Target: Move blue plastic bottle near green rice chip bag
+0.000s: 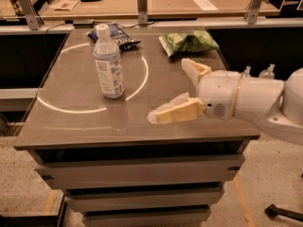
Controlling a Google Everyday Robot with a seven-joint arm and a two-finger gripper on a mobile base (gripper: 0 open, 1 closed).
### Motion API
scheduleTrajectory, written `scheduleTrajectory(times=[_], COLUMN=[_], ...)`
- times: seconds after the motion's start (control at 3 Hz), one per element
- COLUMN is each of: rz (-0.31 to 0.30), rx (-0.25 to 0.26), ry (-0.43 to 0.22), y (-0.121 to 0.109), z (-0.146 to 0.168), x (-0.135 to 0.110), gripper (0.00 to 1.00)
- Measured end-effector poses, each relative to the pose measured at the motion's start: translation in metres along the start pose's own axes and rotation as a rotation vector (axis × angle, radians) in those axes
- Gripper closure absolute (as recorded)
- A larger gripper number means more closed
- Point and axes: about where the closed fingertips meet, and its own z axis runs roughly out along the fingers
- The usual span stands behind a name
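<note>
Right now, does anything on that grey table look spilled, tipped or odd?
Nothing stands out. The tall pale-blue plastic bottle stands upright, capped; the puffy green bag and dark blue bag lie farther back. The open white gripper hovers over the table at right.

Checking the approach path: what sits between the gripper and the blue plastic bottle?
Nothing: in the camera view, only bare tabletop separates the open gripper, at the table's right, from the blue plastic bottle.

a dark blue snack bag [120, 36] lies at the grey table's [71, 86] back edge; two clear spray bottles [267, 71] stand beyond the gripper [168, 90] over its right front.
</note>
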Motion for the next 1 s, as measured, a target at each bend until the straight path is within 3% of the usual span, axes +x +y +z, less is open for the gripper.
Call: scheduleTrajectory(times=[0.33,1.0], rz=[0.036,0.06], rx=[0.077,0.275], ry=[-0.084,-0.025], y=[-0.007,-0.056], z=[0.039,0.094], x=[-0.003,-0.01], gripper=[0.0,0.0])
